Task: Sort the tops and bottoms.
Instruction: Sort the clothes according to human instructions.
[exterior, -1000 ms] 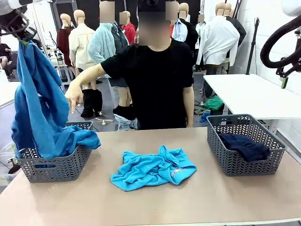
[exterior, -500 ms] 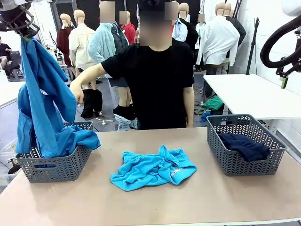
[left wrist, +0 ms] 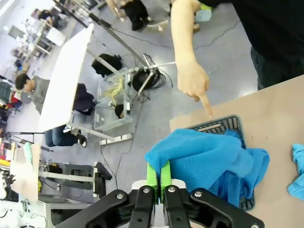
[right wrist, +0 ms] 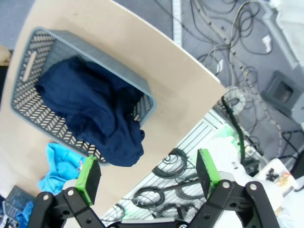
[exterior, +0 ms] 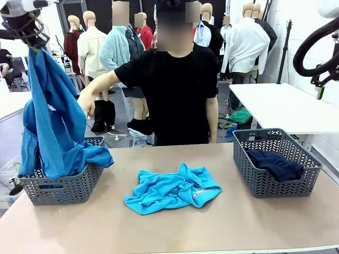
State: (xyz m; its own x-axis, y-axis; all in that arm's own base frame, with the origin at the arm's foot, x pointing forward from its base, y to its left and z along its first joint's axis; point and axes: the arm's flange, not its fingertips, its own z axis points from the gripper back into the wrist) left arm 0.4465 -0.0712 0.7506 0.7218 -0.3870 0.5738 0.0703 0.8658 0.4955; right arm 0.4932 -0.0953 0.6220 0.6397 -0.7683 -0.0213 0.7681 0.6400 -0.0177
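Note:
My left gripper (exterior: 33,46) is high above the left grey basket (exterior: 63,188), shut on a medium blue top (exterior: 50,121) that hangs down into the basket and drapes over its rim. In the left wrist view the green pads (left wrist: 152,176) pinch that blue top (left wrist: 204,159). A turquoise top (exterior: 172,190) with a small print lies crumpled at the table's centre. The dark navy bottoms (exterior: 275,164) lie in the right grey basket (exterior: 254,182). My right gripper (right wrist: 148,171) hangs open high to the right of that basket, holding nothing.
The person stands at the far side and points a hand (exterior: 85,103) down at the left basket, close to the hanging top. The same hand (left wrist: 192,80) points at the basket's rim (left wrist: 216,126). A white table (exterior: 286,106) stands behind on the right.
My left gripper has shifted slightly right with the blue top hanging from it. The person's pointing hand has risen a little. The right arm has not moved.

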